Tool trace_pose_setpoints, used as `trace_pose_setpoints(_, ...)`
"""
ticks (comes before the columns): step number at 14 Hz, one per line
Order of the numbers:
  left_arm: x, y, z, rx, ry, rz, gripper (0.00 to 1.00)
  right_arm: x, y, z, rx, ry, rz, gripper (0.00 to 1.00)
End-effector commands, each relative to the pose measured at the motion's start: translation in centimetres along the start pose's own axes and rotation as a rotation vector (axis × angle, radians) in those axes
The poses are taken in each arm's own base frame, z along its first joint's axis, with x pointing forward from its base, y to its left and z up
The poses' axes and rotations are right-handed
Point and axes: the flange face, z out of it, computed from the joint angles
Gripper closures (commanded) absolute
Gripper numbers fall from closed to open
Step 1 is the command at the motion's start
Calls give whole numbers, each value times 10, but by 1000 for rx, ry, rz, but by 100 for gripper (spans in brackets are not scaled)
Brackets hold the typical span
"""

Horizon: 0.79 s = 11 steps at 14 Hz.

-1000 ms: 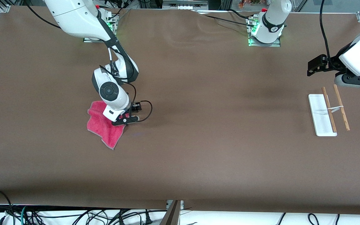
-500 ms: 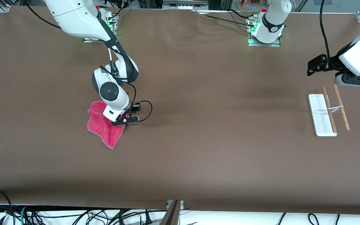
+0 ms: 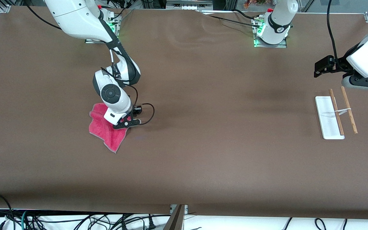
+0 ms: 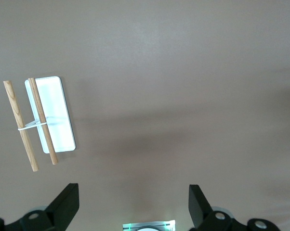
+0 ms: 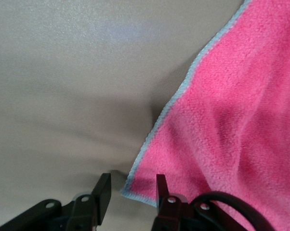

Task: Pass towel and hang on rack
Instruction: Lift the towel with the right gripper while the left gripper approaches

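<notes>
While straddling the grey-edged corner of the small pink-red cloth towel (image 3: 102, 131), flat on the brown bench (image 3: 203, 143) mid-frame toward the right arm's end, held right gripper (image 5: 131, 191) with fingers (image 5: 102, 190) apart, unclosed; best closed deep past the edging. Waited with left gripper (image 4: 133, 191), spread wide, above bench beside white-based wooden-rod rack (image 3: 329, 121).

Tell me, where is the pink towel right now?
The towel lies on the table toward the right arm's end, with the right gripper down at its corner.
</notes>
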Motion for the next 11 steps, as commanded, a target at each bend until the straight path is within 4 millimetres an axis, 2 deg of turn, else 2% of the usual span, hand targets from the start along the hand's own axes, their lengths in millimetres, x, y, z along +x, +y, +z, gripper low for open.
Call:
trace_pose_setpoints(1,-5,-3,-8,16,1,4,0,-3,0,-2,-12,10,-11,57)
trace_pose_setpoints(2,-5,-3,-8,16,1,4,0,-3,0,-2,-12,10,-11,59)
trace_pose_setpoints(4,-5,-3,-8,16,1,4,0,-3,0,-2,-12,10,-11,75)
trace_pose_setpoints(6,-5,-3,-8,16,1,4,0,-3,0,-2,-12,10,-11,96)
trace_pose_setpoints(7,-5,-3,-8,16,1,4,0,-3,0,-2,-12,10,-11,100)
trace_pose_setpoints(9,-5,-3,-8,16,1,4,0,-2,0,-5,-11,12,-10,100)
trace_pose_setpoints(11,-5,-3,-8,16,1,4,0,2,1,-18,-7,24,-7,100)
